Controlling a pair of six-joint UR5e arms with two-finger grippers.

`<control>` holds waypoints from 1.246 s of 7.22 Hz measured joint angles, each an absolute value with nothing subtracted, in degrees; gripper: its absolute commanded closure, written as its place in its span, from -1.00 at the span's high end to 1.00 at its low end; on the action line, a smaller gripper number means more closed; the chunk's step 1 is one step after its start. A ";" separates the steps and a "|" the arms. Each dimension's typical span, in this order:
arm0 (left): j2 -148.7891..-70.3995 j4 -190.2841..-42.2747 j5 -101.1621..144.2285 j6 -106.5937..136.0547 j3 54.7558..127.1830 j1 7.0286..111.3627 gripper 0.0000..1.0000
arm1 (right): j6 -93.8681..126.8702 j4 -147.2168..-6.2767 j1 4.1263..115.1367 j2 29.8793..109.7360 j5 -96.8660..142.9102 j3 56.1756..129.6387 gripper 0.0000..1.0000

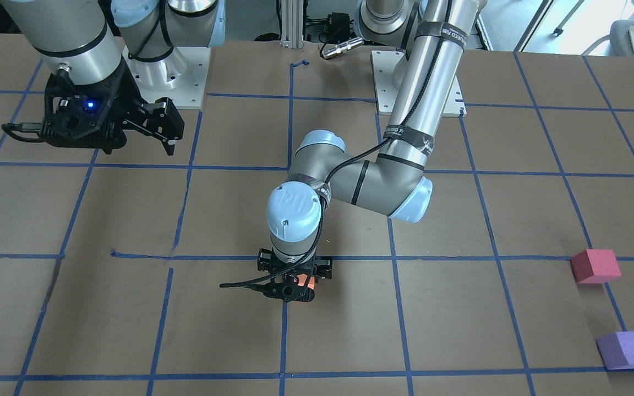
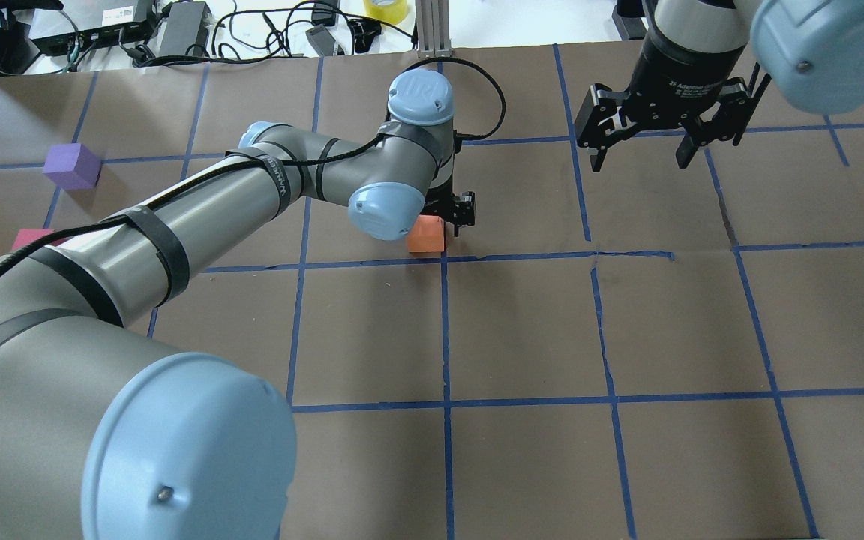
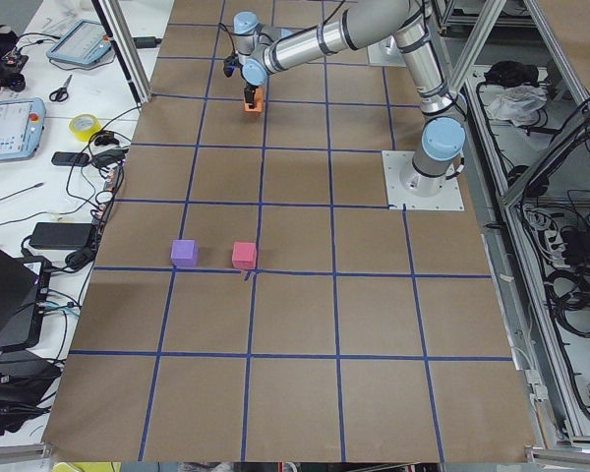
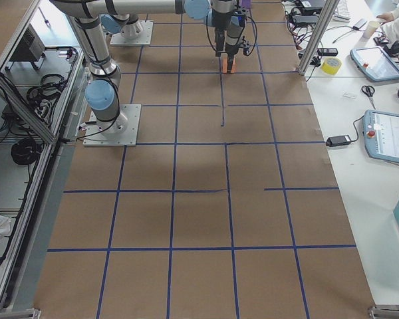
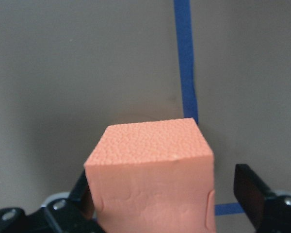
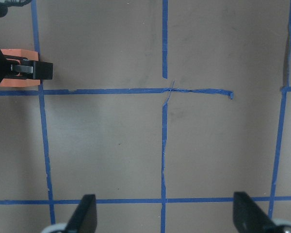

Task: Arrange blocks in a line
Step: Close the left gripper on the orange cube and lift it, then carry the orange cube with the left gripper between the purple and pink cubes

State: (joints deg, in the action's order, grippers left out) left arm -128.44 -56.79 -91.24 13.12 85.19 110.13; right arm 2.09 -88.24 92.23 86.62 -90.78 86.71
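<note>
The orange block sits on the table by a tape crossing, near the middle. My left gripper is lowered around it with its jaws open. In the left wrist view one finger is against the block's left side and the other finger stands a little off its right side. The crimson block and the purple block lie close together, far out on my left side. My right gripper hangs open and empty above the table on my right.
Brown paper with a blue tape grid covers the table. The two arm bases stand at the robot's edge. Cables and devices lie beyond the far edge. The orange block also shows in the right wrist view.
</note>
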 measured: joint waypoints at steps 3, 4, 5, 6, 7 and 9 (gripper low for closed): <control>-127.75 -55.59 -91.91 13.29 85.23 109.53 -1.00 | 1.57 -88.07 92.20 87.12 -92.68 87.06 1.00; -126.71 -55.51 -92.95 13.43 85.12 107.58 -1.00 | 1.53 -88.04 92.20 87.49 -92.62 87.08 1.00; -125.40 -55.61 -93.68 13.42 84.96 104.15 -1.00 | 1.51 -88.05 92.19 87.74 -92.60 87.09 1.00; -123.83 -56.34 -93.97 13.24 84.94 99.61 -1.00 | 1.50 -88.06 92.19 87.84 -92.60 87.10 1.00; -122.23 -58.54 -94.01 12.53 85.12 94.16 -1.00 | 1.49 -88.07 92.19 87.86 -92.57 87.12 1.00; -119.91 -63.38 -93.98 5.98 84.95 83.03 -1.00 | 1.55 -88.05 92.19 87.89 -92.50 87.20 1.00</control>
State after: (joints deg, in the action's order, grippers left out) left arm -119.91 -63.38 -93.98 5.98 84.95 83.03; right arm 1.55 -88.05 92.19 87.89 -92.50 87.20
